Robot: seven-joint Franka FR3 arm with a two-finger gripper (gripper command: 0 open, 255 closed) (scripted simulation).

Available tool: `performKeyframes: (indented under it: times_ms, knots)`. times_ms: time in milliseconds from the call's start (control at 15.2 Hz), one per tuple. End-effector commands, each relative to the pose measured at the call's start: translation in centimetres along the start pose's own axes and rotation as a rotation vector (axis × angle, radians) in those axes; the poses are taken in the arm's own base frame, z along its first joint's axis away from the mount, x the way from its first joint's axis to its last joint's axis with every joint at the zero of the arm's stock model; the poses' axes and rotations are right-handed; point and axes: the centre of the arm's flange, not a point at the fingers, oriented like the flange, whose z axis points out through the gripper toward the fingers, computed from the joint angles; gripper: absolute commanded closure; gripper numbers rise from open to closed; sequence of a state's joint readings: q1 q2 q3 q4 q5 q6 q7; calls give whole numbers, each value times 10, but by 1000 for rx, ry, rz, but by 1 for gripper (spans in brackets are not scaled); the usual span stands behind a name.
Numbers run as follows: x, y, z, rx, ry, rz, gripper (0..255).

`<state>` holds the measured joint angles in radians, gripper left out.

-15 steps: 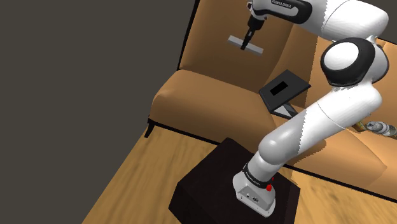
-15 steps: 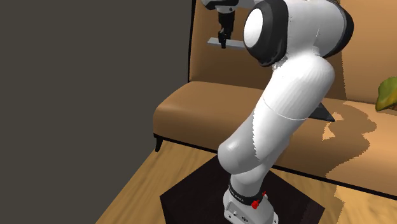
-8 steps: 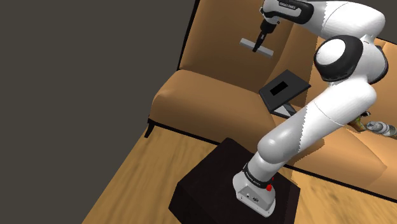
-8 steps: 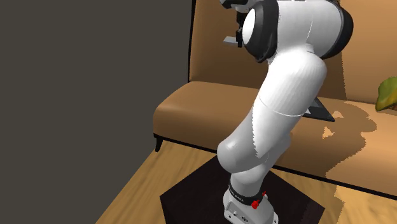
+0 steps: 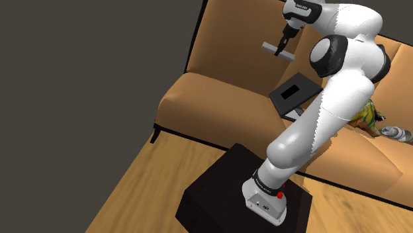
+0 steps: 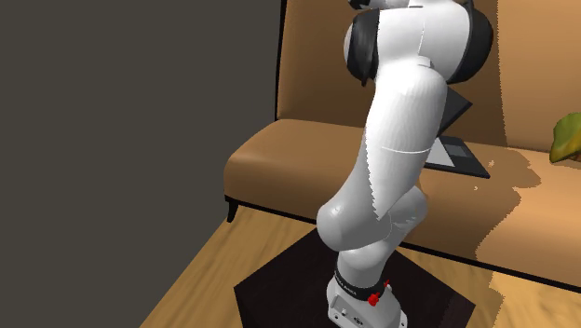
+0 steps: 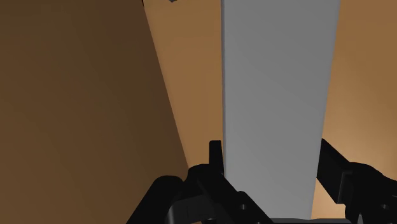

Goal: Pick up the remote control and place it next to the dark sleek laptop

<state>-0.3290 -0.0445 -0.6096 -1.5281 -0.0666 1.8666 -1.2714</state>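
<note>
Shifted toward the shoulder view's right — grey remote (image 5: pixel 270 47), end effector (image 5: pixel 280 49) pinching its sides, near dark laptop (image 5: pixel 296 93).

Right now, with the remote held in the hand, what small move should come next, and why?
Probably lower the hand toward the sofa seat beside the laptop. The grey remote is clasped between the fingers and hangs in the air, above the laptop in the shoulder view, not yet on the cushion.
</note>
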Motion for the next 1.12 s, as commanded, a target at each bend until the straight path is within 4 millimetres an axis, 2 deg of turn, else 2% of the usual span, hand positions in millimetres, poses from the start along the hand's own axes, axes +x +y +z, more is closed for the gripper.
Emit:
performKeyframes:
  times_ms: [0, 66, 1056]
  knots:
    - [-21, 16, 5, -1, 1, -2, 255]
    - [-32, 27, 8, -1, 1, -2, 255]
    - [-38, -2, 81, -1, 1, -2, 255]
